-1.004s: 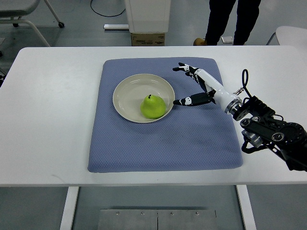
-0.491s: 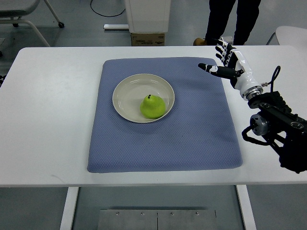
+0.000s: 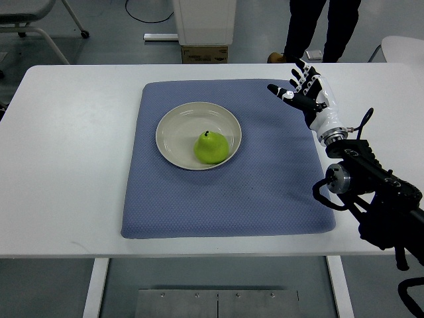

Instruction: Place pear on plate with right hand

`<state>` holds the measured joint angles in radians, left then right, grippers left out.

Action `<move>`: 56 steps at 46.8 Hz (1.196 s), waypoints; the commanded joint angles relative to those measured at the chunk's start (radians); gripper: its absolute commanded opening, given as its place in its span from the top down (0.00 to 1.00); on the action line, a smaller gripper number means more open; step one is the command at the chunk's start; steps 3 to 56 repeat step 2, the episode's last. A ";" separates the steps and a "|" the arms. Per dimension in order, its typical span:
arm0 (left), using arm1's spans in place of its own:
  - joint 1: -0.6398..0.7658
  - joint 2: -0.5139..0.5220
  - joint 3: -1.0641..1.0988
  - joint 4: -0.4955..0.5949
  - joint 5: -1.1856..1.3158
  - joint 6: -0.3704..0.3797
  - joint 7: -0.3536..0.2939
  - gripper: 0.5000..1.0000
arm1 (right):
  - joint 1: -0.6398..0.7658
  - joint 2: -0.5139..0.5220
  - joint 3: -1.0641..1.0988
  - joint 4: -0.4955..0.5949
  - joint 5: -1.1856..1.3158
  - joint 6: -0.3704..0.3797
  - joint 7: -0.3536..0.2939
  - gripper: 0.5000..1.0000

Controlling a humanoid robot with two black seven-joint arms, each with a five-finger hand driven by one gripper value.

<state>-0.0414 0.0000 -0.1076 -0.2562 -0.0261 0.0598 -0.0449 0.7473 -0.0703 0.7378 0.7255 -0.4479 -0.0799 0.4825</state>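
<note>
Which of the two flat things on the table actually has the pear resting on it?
The round cream plate, not the blue mat beneath it. The pear sits inside the plate's near-right rim.

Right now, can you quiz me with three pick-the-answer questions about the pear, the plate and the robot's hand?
1. Where is the pear?
A. On the plate
B. On the bare table
C. In the right hand

2. What colour is the mat under the plate?
A. Red
B. Blue
C. Yellow

3. What is the right hand doing?
A. Squeezing the pear
B. Pressing down on the plate
C. Open, holding nothing

Answers:
1. A, the green pear sits inside the plate's rim, towards its near right side.
2. B, the cloth mat spread on the white table is blue.
3. C, its fingers are spread near the mat's far right corner, well apart from the plate and pear.
</note>
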 commanded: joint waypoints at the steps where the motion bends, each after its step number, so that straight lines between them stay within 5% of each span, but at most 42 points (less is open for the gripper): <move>1: 0.000 0.000 -0.001 0.000 0.000 0.000 -0.001 0.00 | 0.000 0.003 0.008 0.000 0.002 0.000 -0.001 0.00; 56: 0.000 0.000 -0.001 0.000 0.000 0.000 0.000 0.00 | 0.000 0.004 0.011 0.002 0.002 0.000 -0.001 0.00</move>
